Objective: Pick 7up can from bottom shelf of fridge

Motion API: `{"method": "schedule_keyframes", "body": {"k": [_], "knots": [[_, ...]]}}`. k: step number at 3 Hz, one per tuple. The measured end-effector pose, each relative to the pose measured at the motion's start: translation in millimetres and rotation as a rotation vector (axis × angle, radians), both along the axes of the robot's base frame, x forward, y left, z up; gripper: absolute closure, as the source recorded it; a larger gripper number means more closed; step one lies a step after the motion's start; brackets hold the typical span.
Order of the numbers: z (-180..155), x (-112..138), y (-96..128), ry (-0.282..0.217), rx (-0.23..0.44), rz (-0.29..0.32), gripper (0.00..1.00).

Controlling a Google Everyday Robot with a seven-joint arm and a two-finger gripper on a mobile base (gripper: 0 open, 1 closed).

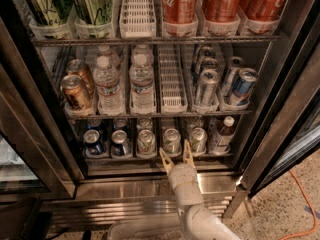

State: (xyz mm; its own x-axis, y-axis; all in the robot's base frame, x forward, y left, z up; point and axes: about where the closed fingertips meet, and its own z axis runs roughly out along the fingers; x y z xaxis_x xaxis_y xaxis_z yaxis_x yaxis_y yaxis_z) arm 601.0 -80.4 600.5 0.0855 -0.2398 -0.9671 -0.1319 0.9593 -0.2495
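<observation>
At the bottom shelf (116, 157) lip, the gripper (176, 155) is held open before the 7up can (171, 140); nothing is grasped yet; closure and withdrawal are judged outstanding.

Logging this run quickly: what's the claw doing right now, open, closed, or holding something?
Claw: open, holding nothing, at the front edge of the bottom shelf, just in front of a 7up can.

text: Coca-Cola script | on: red cans (180, 4), top right | other labels unreadable | tool (174, 152) at bottom shelf (125, 158) front
</observation>
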Motion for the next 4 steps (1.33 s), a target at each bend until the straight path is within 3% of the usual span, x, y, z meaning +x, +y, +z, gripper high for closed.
{"method": "schedule_keyframes", "body": {"k": [1, 2, 4], "knots": [[-0.7, 1.2, 0.5, -0.002, -0.005, -0.002, 0.33], [4.0, 16.4, 11.5, -0.022, -0.018, -0.004, 0.33], [1.9, 35.5, 10.2, -0.025, -0.016, -0.036, 0.34]]}}
